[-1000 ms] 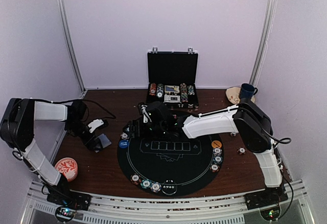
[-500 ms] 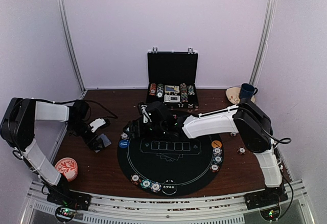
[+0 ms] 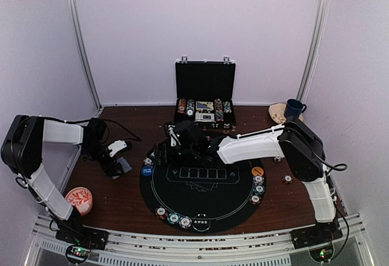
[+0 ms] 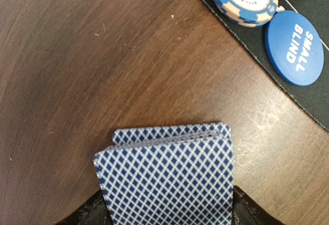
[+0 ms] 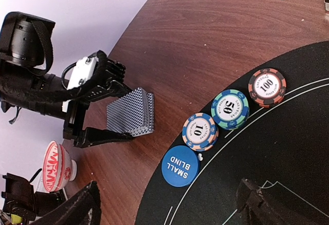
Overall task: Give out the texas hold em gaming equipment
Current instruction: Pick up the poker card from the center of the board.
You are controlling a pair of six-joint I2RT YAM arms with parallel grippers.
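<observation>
Three striped-edge poker chips (image 5: 230,109), one blue small-blind disc (image 5: 179,166): placed at black felt mat (image 5: 288,158) rim. Left gripper (image 5: 127,113) apparently pinches undealt blue-backed card deck (image 4: 167,176); right gripper (image 5: 167,194) spread.

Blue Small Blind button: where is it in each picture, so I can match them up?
Top external: the Small Blind button sits on the left edge of the black mat.
Left wrist: upper right corner.
Right wrist: low, near the middle.
Shared landmark: the playing cards, off the mat to the button's left in every view.
</observation>
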